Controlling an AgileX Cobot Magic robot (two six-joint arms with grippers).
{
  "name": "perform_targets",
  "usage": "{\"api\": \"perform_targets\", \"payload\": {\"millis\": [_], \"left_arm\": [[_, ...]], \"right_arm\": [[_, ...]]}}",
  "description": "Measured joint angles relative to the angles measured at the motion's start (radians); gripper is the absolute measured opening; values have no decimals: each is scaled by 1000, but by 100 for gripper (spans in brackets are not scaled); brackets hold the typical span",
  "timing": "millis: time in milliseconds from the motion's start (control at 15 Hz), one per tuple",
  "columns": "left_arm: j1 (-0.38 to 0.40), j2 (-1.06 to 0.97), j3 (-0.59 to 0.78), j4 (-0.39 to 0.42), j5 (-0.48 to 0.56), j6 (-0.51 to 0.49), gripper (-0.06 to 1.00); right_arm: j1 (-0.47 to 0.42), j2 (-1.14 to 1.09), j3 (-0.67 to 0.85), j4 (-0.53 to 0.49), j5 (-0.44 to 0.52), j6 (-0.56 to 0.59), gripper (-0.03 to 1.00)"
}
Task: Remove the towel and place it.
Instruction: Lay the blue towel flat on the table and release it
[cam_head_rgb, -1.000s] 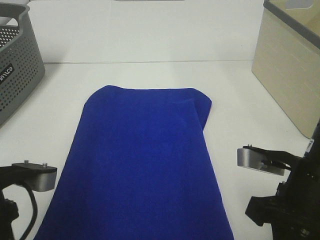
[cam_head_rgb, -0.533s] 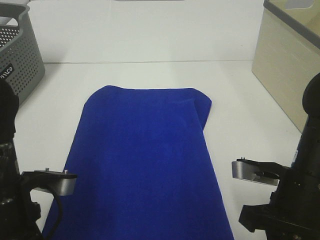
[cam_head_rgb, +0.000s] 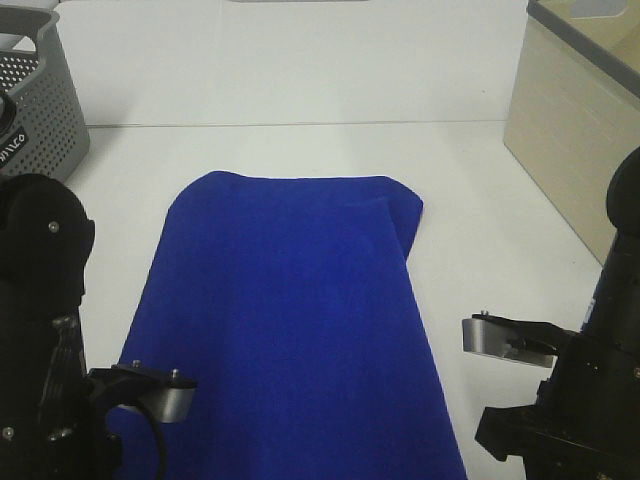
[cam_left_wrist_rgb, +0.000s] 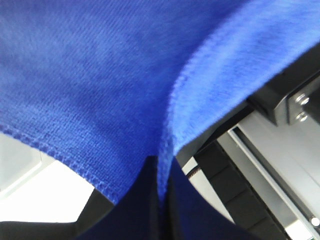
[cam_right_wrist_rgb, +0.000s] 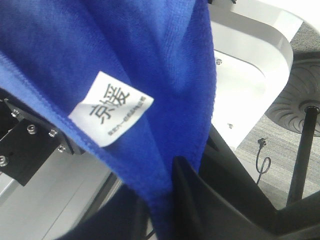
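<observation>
The left arm (cam_head_rgb: 45, 300) has moved inward; we see the left gripper (cam_left_wrist_rgb: 161, 165) clamping the towel (cam_head_rgb: 290, 310); for the right gripper (cam_right_wrist_rgb: 157, 190) we cannot tell.

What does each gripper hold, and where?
The left gripper pinches the towel at its hem. The right gripper has the corner by the tag between its jaws; whether they grip cannot be told.

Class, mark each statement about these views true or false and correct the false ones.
1. The royal-blue plush towel lies spread on the white table. True.
2. The towel sits in a basket. False: the grey perforated plastic basket stands apart, left of it.
3. A white printed tag is sewn at the towel's edge. True.
4. Nothing stands right of the towel. False: a beige rectangular bin does.
5. The left gripper is shut on the towel. True.
</observation>
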Motion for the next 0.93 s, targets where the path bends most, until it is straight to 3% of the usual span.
{"api": "perform_targets", "payload": {"millis": [267,467,600,667,933], "left_arm": [[-1,0,-29,-5,7,0,6],[-42,0,-36,-8,8,-2,37],[-62,0,-71,2,40,-3,60],[-65,0,-149,59,61,-3,68],[-65,0,-336,156,65,-5,69]], "right_arm": [[0,0,0,21,0,-4,37],[0,0,0,34,0,-5,56],[0,0,0,34,0,-7,62],[0,0,-4,33,0,-7,63],[0,0,-104,-1,29,-8,64]]}}
